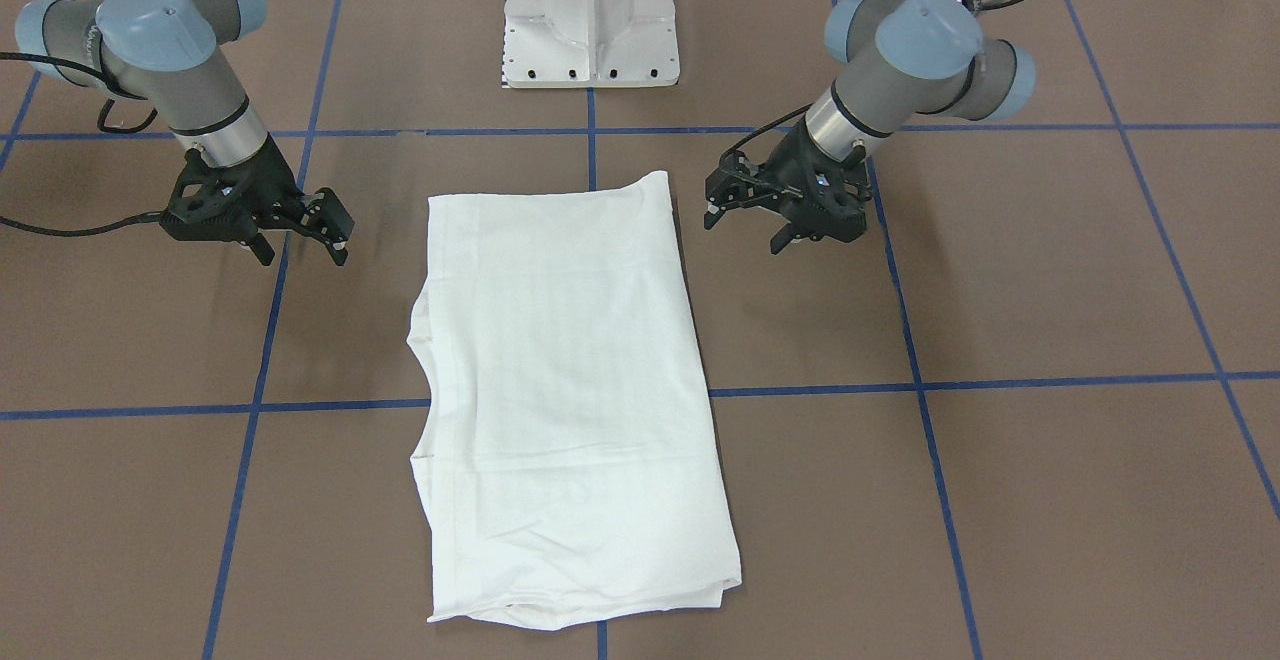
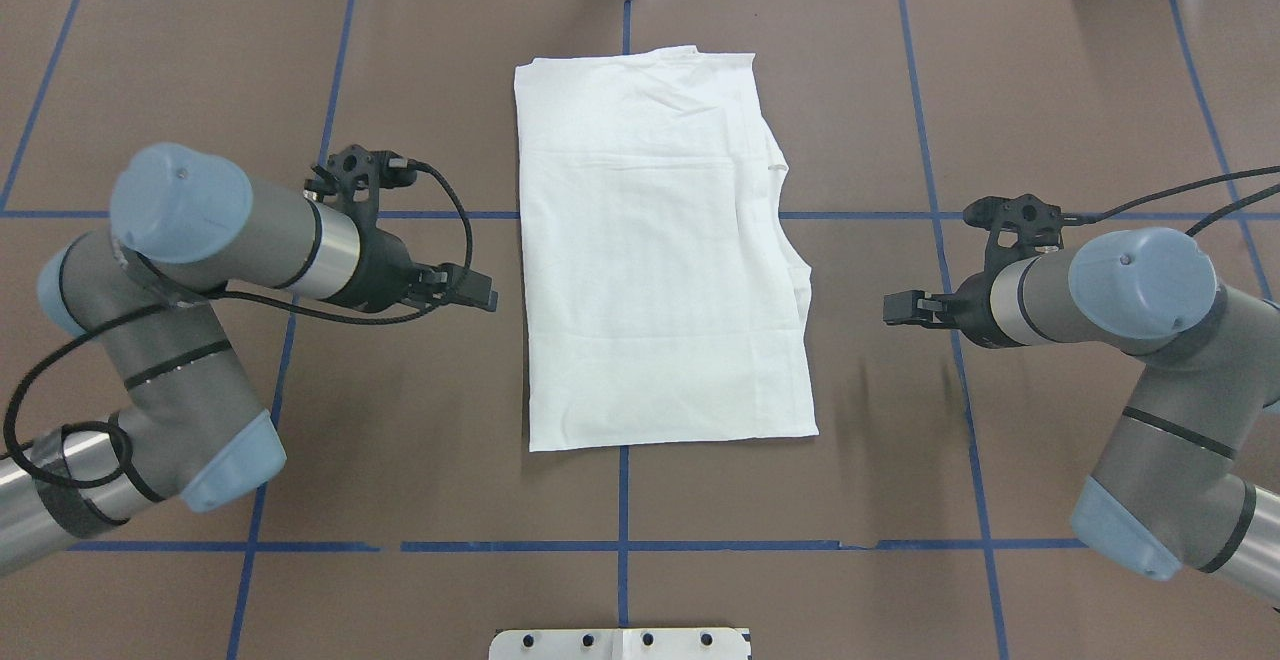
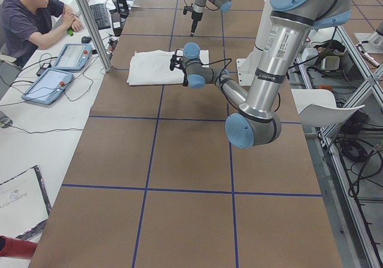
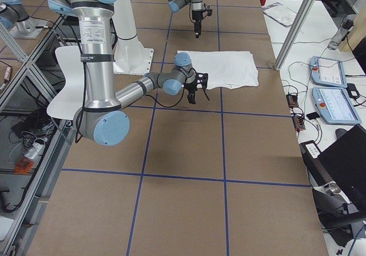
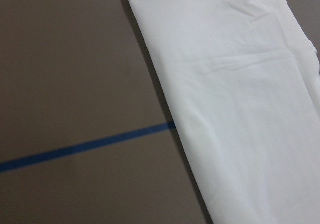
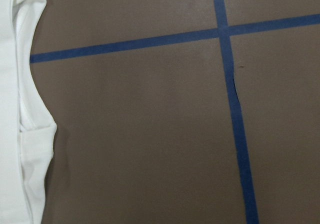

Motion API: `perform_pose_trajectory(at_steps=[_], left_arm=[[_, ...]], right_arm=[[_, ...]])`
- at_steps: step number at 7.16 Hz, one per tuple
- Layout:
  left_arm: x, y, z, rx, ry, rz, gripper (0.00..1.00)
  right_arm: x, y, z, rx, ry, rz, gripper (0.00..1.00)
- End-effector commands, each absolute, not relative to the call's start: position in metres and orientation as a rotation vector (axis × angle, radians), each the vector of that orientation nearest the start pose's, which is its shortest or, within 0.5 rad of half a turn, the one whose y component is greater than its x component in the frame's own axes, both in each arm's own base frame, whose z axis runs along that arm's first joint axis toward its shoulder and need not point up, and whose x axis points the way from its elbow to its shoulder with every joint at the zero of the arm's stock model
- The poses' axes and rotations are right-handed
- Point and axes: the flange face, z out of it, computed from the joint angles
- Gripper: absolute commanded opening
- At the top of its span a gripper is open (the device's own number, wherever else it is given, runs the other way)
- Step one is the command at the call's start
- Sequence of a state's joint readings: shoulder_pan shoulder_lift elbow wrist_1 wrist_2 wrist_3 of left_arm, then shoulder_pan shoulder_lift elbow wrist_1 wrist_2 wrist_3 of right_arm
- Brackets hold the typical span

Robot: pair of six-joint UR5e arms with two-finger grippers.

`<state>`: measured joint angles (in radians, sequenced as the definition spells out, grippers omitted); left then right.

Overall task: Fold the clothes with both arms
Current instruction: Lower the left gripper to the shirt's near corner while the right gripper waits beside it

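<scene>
Midway across the brown table [image 2: 420, 440], at the centre of the overhead frame, the white T-shirt [image 2: 660, 260] lies flat. It is folded into a long rectangle with a plain white face up. Its edge on the frame's left runs straight and clean. The edge on the frame's right is uneven, with layers stepping out and a notch about halfway along. The right wrist view shows that side close up: stacked layers and what may be a hemmed cuff [image 6: 35, 144] at the frame's left border, though the crop is too tight to be sure. Blue tape lines [image 2: 200, 213] grid the table and pass under the cloth.

Right of centre in the front-facing frame, the left claw [image 1: 745, 230] hangs just beside the straight edge, clear of the cloth, fingers spread and nothing in them. The right claw [image 1: 303, 255], at that frame's left, is likewise released and empty, with a wider strip of bare table between it and the uneven edge. Bare table surrounds the shirt, at both short ends and out past each claw.

A printed label [image 3: 278, 40] sits on the silver tube of the left arm [image 3: 251, 124], and a similar one [image 4: 88, 44] on the right arm [image 4: 94, 90]. The print on both is too small to read.
</scene>
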<state>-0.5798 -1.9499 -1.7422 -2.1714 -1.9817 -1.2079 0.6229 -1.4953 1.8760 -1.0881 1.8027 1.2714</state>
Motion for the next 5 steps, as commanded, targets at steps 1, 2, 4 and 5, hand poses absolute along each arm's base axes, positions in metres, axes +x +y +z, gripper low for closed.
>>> perform_pose_trajectory(at_steps=[1,2,4,5], left_arm=[[0.512,-0.371,0.291,0.137,1.119,0.013,1.0],[0.522,-0.358,0.29,0.11,1.118,0.016,1.0],[0.541,-0.333,0.283,0.074,1.13,0.031,0.88],[0.542,-0.332,0.283,0.072,1.128,0.032,0.58]], right_arm=[[-0.37,-0.402,0.427,0.19,-0.867,0.203,1.0],[-0.37,-0.402,0.427,0.189,-0.867,0.204,1.0],[-0.371,-0.402,0.426,0.189,-0.869,0.205,1.0],[-0.37,-0.402,0.427,0.188,-0.867,0.206,1.0]])
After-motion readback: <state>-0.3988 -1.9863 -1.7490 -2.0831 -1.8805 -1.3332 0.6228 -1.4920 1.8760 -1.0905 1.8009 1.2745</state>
